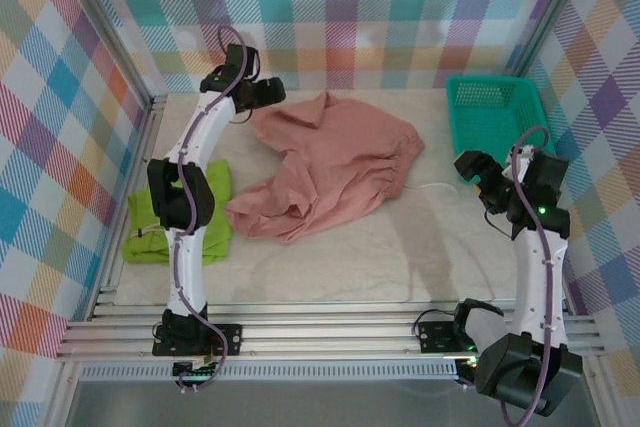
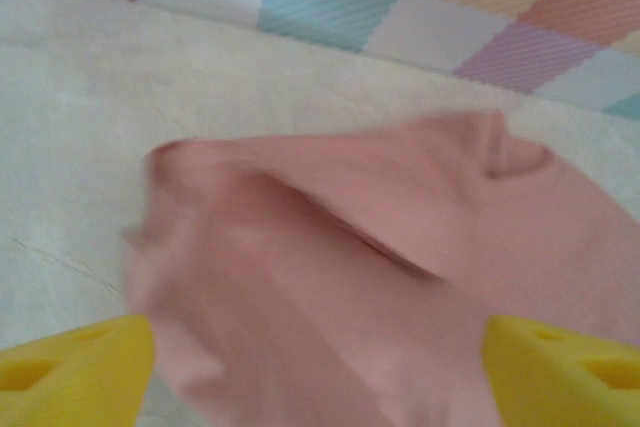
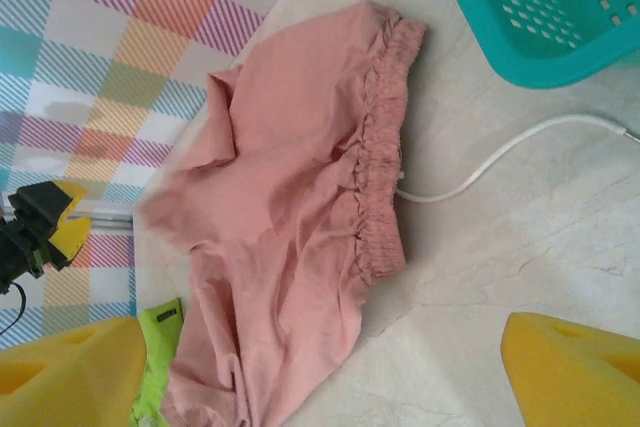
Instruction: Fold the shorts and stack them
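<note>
Salmon pink shorts (image 1: 325, 162) crumpled mid-table, white drawstring (image 3: 500, 152) trailing right; lime green shorts (image 1: 150, 232) at left edge, partly under left arm; left gripper (image 2: 318, 372) spread wide over pink cloth, released; right gripper (image 3: 320, 367) likewise spread, near teal mesh basket (image 1: 490, 81)

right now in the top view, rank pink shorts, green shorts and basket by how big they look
1. pink shorts, clearly largest.
2 and 3. basket and green shorts look about alike. The left arm hides part of the green shorts, so I won't rank them.
</note>
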